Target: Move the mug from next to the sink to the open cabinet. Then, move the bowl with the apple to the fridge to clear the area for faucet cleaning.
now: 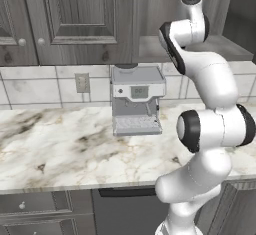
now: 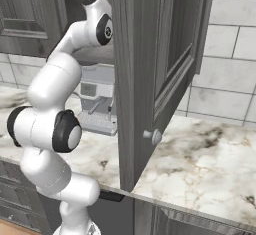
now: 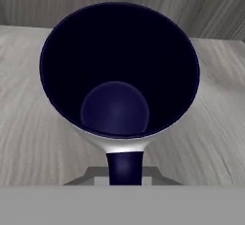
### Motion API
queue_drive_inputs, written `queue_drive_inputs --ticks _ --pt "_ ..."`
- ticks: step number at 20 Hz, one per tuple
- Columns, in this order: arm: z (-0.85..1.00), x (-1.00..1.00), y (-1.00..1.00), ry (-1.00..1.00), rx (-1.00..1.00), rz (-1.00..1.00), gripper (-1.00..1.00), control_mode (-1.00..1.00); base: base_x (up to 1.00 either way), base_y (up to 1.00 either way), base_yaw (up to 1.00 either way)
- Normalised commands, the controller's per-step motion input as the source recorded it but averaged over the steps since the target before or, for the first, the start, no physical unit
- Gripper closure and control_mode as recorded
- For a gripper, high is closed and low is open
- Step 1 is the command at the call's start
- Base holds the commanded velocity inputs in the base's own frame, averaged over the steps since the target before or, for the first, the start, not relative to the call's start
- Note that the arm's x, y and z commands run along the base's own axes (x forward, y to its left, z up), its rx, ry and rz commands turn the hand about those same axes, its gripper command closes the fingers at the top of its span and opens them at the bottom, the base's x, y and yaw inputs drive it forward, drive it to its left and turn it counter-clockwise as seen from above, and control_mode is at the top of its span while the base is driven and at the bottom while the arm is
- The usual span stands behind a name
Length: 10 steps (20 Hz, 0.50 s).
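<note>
The robot arm [image 1: 207, 74] reaches up high into the open cabinet [image 1: 200, 49] above the counter [image 1: 60, 149]. From the hand view I look right down into the mug [image 3: 119, 71]. It is dark navy inside, with a pale rim. It sits over the wooden cabinet shelf [image 3: 28, 138], close to the back wall. I cannot tell if its bottom is touching the shelf yet.

The tool [image 3: 124, 169] is pinched nearly shut on the mug. The dark handle [image 3: 124, 167] shows at the near side of the rim, so it seems to grip the cup by the handle.

The mug looks small, light and hard. It will not squash. It looks smooth and shiny, so it could slip or tip if the grip is loose. It could also crack if it drops. The handle is a good place to hold it, since the cup is too small to need more.

Down on the counter, near the back wall, stands a grey coffee machine [image 1: 137, 101]. The cabinet door [image 2: 150, 79] hangs open beside the arm.

I think the first job is almost done. The bowl job comes after.
</note>
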Motion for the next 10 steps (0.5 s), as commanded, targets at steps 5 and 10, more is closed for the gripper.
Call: queue_drive_inputs --ticks 5,10 --pt "-0.4 0.35 -0.02 -0.06 -0.01 0.0 1.0 -1.0 0.0 0.0 0.0" --pt "-0.13 0.39 -0.06 -0.03 0.0 0.0 -1.0 -1.0 0.0 0.0 0.0"
